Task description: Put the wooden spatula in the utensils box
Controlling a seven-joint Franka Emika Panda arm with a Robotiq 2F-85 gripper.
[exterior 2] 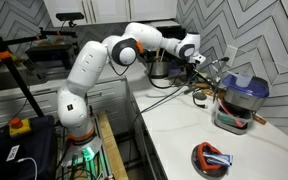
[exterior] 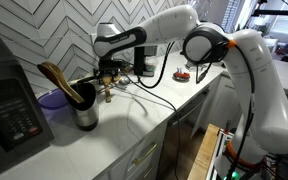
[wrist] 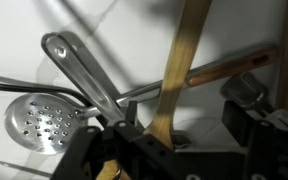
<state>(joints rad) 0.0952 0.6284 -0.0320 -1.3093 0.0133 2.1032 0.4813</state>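
The wooden spatula (wrist: 177,70), slim and light brown, runs up the wrist view between my fingers, close against the left finger. My gripper (wrist: 184,140) is open around it, with a wide gap to the right finger. In an exterior view the gripper (exterior: 109,84) hangs low over the counter, just right of the utensils box (exterior: 85,113), a tall silver canister holding larger light brown wooden spoons (exterior: 60,80). The gripper also shows in the other exterior view (exterior 2: 198,70).
A metal slotted spoon (wrist: 42,122) and a metal handle (wrist: 79,62) lie beside the spatula, with a darker wooden handle (wrist: 229,68) crossing behind. A purple bowl (exterior: 52,98) and a black appliance (exterior: 9,110) stand left of the canister. A cable (exterior: 149,95) trails across the counter.
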